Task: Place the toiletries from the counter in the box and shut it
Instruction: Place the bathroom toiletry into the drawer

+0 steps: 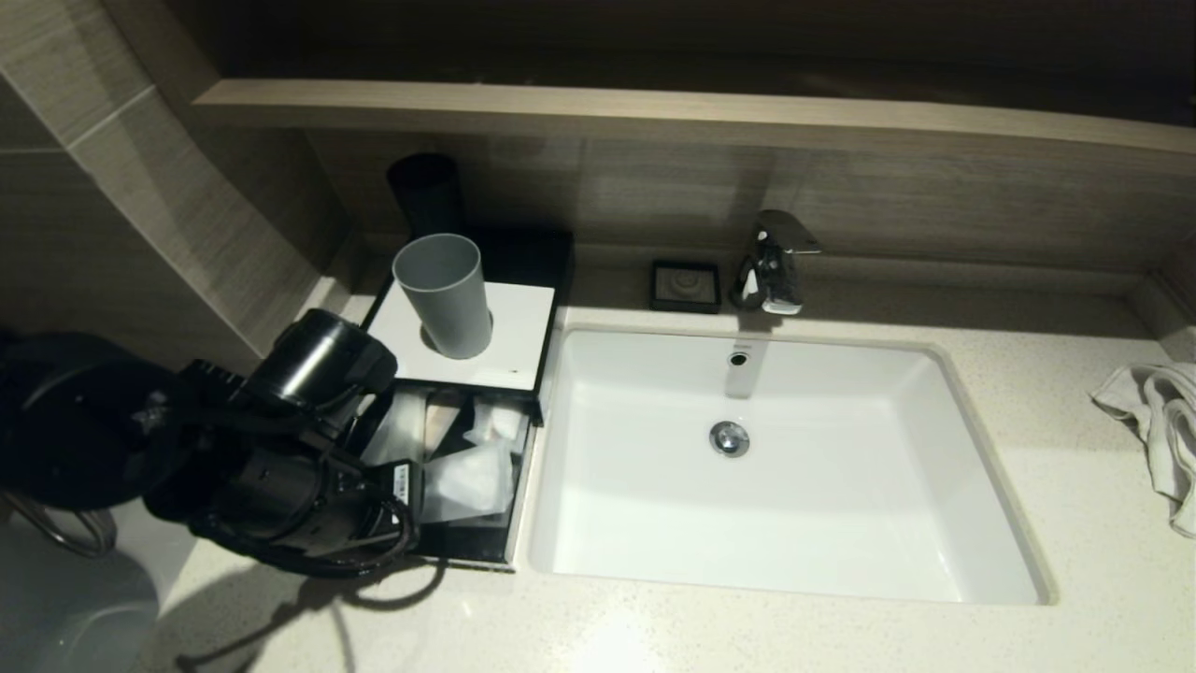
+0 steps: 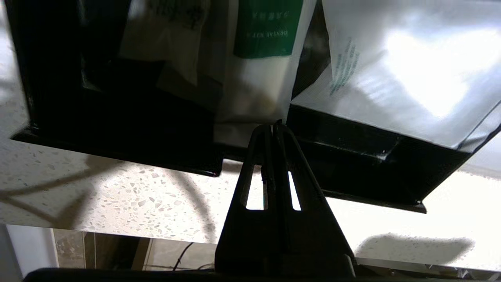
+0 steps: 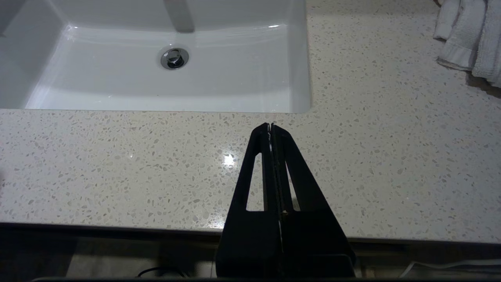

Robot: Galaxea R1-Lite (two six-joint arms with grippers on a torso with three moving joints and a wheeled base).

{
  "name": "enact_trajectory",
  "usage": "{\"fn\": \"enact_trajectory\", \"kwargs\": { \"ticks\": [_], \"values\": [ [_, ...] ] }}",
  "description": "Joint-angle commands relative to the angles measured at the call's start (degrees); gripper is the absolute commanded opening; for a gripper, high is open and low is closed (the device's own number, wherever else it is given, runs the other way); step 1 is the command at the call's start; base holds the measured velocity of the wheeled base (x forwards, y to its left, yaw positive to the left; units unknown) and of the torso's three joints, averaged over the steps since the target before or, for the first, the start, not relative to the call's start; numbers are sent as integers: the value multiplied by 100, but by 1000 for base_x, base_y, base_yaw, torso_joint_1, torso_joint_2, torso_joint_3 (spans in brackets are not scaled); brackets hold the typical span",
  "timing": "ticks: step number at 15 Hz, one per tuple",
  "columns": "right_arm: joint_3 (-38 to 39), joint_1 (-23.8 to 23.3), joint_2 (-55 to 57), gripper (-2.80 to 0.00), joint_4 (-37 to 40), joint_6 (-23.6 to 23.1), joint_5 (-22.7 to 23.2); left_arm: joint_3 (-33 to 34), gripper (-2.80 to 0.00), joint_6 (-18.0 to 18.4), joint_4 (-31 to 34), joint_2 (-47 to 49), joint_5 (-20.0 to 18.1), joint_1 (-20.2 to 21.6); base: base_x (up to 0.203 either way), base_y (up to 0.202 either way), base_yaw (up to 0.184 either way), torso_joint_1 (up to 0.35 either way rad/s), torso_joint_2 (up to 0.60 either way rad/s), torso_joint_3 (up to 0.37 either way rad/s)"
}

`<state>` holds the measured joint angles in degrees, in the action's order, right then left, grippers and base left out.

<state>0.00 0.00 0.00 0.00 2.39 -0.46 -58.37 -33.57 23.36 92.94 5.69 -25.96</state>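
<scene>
The box (image 1: pixel 523 425) is a black, shallow, rectangular tray on the pale speckled surface (image 1: pixel 579 626), just left of the sink. Its far part is covered by a white flat lid (image 1: pixel 467 322); the near part lies open. Inside the open part lie several sachets (image 1: pixel 476 477) in white and clear wrapping, overlapping and tilted. In the left wrist view one packet with a green label (image 2: pixel 266 35) lies between a cream-coloured packet (image 2: pixel 164 39) and a large glossy white sachet (image 2: pixel 395 74), which leans over the box's black wall (image 2: pixel 364 156). The printing on the green label reads "DENTAL KIT", upside down.
</scene>
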Motion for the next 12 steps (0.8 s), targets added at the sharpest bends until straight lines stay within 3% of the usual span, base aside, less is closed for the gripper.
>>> {"fn": "enact_trajectory", "kwargs": {
  "ticks": [1,12],
  "values": [
    [0,0,0,-280,0,-2,2,-179,-280,-18,58,-43,2,80,0,0,0,0,0,0],
    [0,0,0,-280,0,7,2,-303,-280,245,269,-1179,6,85,0,0,0,0,0,0]
  ]
}}
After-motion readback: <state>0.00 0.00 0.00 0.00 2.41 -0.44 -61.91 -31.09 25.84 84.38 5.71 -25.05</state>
